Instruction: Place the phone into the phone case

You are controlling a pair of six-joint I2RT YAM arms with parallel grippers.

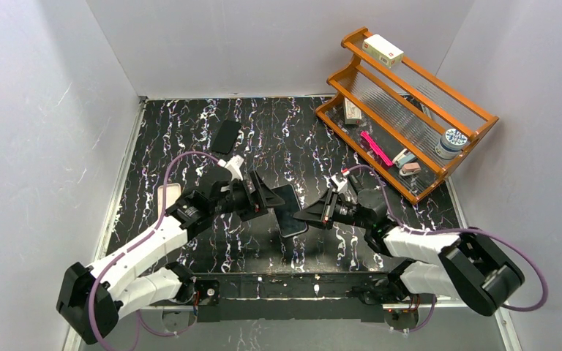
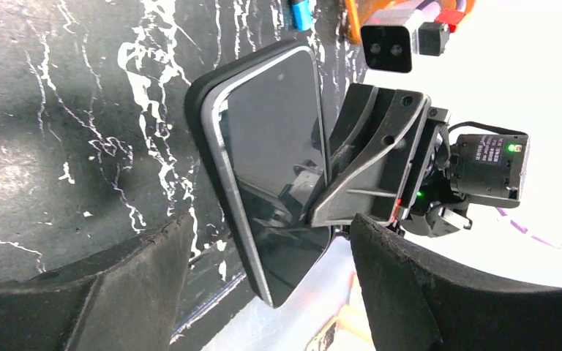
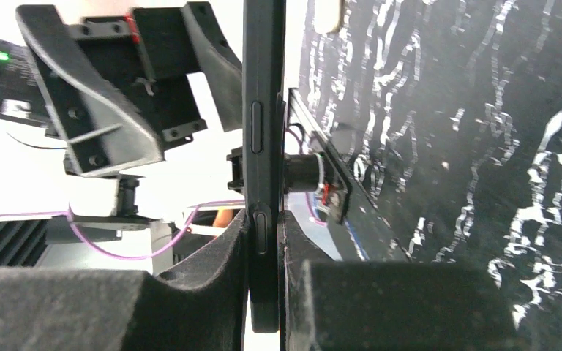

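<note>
The phone (image 1: 290,210), dark-screened with a black phone case (image 2: 206,95) around its back and rim, is held roughly flat, screen up, above the table between the arms. My right gripper (image 1: 310,213) is shut on its side edge, with both pads pressed on it in the right wrist view (image 3: 265,245), where the phone (image 3: 263,110) shows edge-on. My left gripper (image 1: 267,197) is open. In the left wrist view its fingers (image 2: 117,292) stand wide on either side of the phone's lower end (image 2: 274,183) without touching it. The grey phone rim looks slightly proud of the case along one side.
A flat black rectangle (image 1: 225,135) lies at the back left of the black marbled table (image 1: 190,131). A pale pink flat item (image 1: 168,196) lies beside the left arm. A wooden rack (image 1: 410,110) with small items stands at the back right. White walls enclose the table.
</note>
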